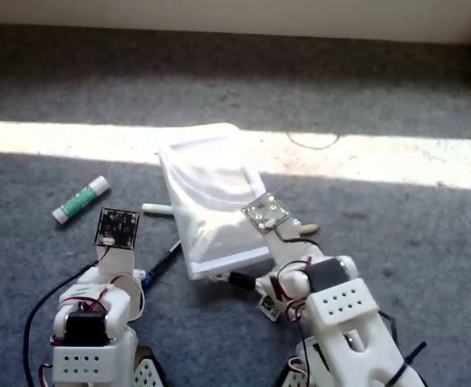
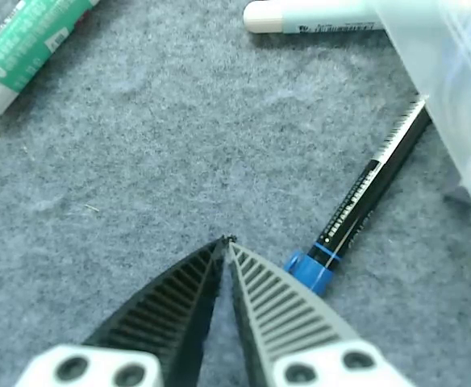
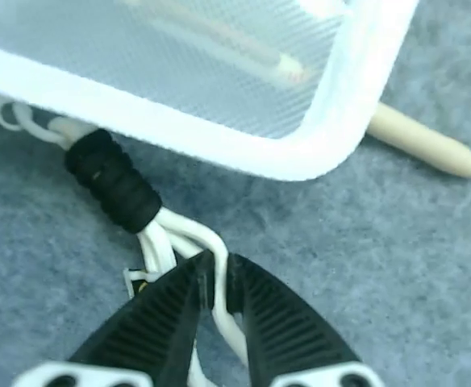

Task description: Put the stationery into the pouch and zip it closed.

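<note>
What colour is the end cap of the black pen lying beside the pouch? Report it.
Blue; that end cap shows best in the left wrist view.

place: carpeted indoor room | evidence: grey carpet (image 1: 397, 89), sunlight band (image 1: 397, 160), pale wall edge (image 1: 219, 12)

One pouch (image 1: 211, 201), four loose stationery pieces (image 1: 81, 199)

Grey carpet (image 1: 381, 81), sunlit band (image 1: 405, 160) across it — thin wire loop (image 1: 312, 146) there, pale wall (image 1: 235, 14) behind
</note>
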`<state>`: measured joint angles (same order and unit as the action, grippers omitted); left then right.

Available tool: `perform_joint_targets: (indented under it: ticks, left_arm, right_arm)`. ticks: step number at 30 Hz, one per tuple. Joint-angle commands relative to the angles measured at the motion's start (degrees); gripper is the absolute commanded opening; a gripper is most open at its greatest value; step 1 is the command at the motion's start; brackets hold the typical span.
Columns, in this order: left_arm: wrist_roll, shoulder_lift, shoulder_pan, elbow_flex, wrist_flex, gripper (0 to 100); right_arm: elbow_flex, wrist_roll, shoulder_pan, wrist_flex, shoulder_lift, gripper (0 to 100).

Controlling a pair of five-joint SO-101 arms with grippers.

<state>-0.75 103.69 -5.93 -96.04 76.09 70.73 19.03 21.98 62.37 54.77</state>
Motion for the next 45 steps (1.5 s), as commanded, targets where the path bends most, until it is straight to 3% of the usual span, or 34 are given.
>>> perform_joint_targets:
  ticks: [1, 4, 11, 16, 26, 39, 45]
  left_arm:
    - [0.53, 0.4, -0.31, -1.1, 0.26, 1]
    - [0.53, 0.4, -0.31, -1.1, 0.26, 1]
    - [0.53, 0.4, -0.31, -1.1, 0.26, 1]
    - [0.53, 0.4, -0.31, -1.1, 0.26, 1]
    - [0.53, 0.4, -0.31, -1.1, 0.26, 1]
    - [0.53, 0.4, -0.31, -1.1, 0.26, 1]
    - [0.53, 0.4, -0.31, -1.1, 0.26, 1]
  right_arm:
    - [-6.55, 0.7, -0.75, 7.08, 7.08, 11.1]
    - [-9.63, 0.53, -0.57, 13.05, 9.01, 18.4]
    - [-14.29, 0.44, 3.38, 15.87, 9.01, 18.4]
    - [-14.29, 0.35, 13.32, 15.08, 8.75, 18.4]
    - [-16.75, 0.35, 20.97, 6.9, -9.19, 18.4]
    - [-19.65, 0.26, 21.23, -0.4, -23.69, 19.0]
    - [-19.21, 0.26, 21.32, -5.85, -26.68, 25.5]
